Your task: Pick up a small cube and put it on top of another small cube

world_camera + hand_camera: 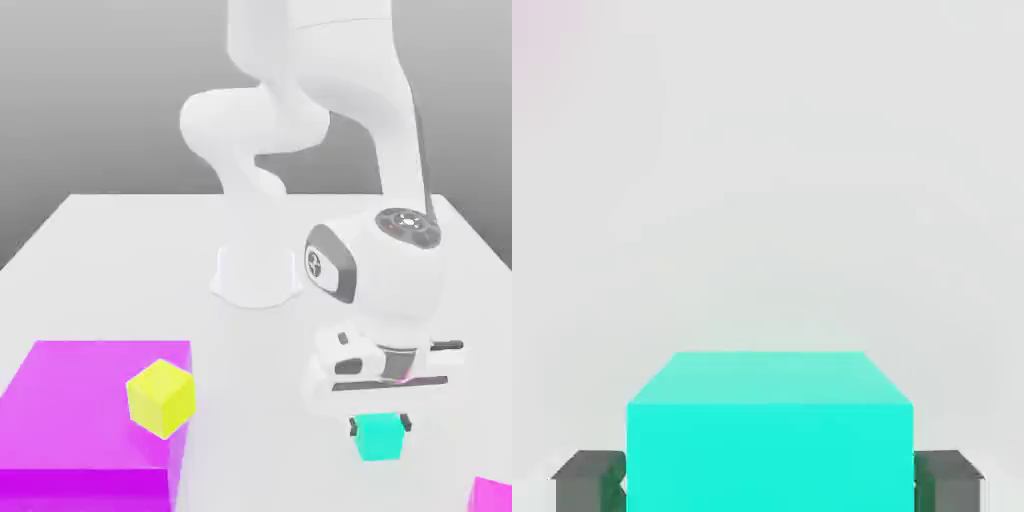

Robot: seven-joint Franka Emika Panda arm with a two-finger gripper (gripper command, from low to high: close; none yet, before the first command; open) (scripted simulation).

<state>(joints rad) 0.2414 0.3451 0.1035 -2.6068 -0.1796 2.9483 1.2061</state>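
Straddling the teal cube [380, 436] on the tabletop [120, 250], the fingers [588, 478] bracket it, contact unclear; lifting and stacking onto the yellow cube [160, 398] remain.

The gripper [380, 424] stands low over the bench [120, 260] with its dark fingers [588, 478] on either side of the teal cube [380, 438], touching or nearly so. Toward the exterior view's left, bare bench separates it from the large magenta block [70, 400], which rises as a broad obstacle carrying a yellow cube [160, 398] on top. The arm's white base [256, 275] stands behind. Another magenta piece [492, 494] sits near the lower right corner.
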